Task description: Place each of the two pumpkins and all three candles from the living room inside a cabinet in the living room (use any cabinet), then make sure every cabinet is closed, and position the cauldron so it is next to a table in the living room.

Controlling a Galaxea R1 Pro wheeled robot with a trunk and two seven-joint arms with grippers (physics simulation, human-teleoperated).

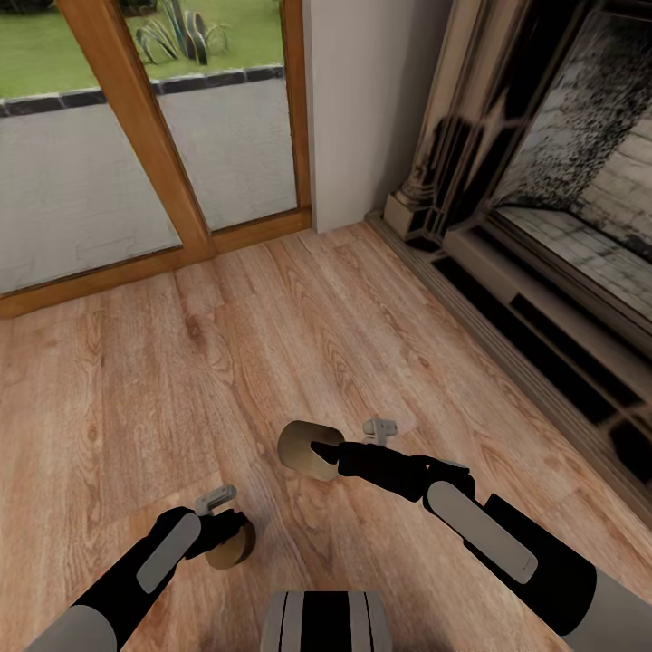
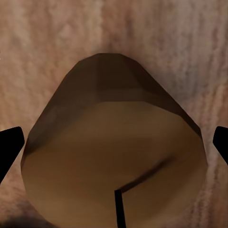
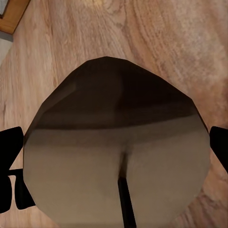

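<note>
Head: left gripper (image 1: 226, 534) clamps a candle (image 1: 232, 546) over the wood floor (image 1: 181, 380), well apart from the fireplace (image 1: 561, 226); right gripper (image 1: 328, 453) clamps a second candle (image 1: 303, 448), nearer the fireplace, axis roughly level | Left wrist: candle (image 2: 114, 161) between fingertips (image 2: 9, 147), wick end facing camera | Right wrist: candle (image 3: 116, 152) likewise, fingers (image 3: 9, 152) closed on its sides.

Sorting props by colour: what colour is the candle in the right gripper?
Beige-tan with a dark wick; the candle shows best in the right wrist view.
</note>
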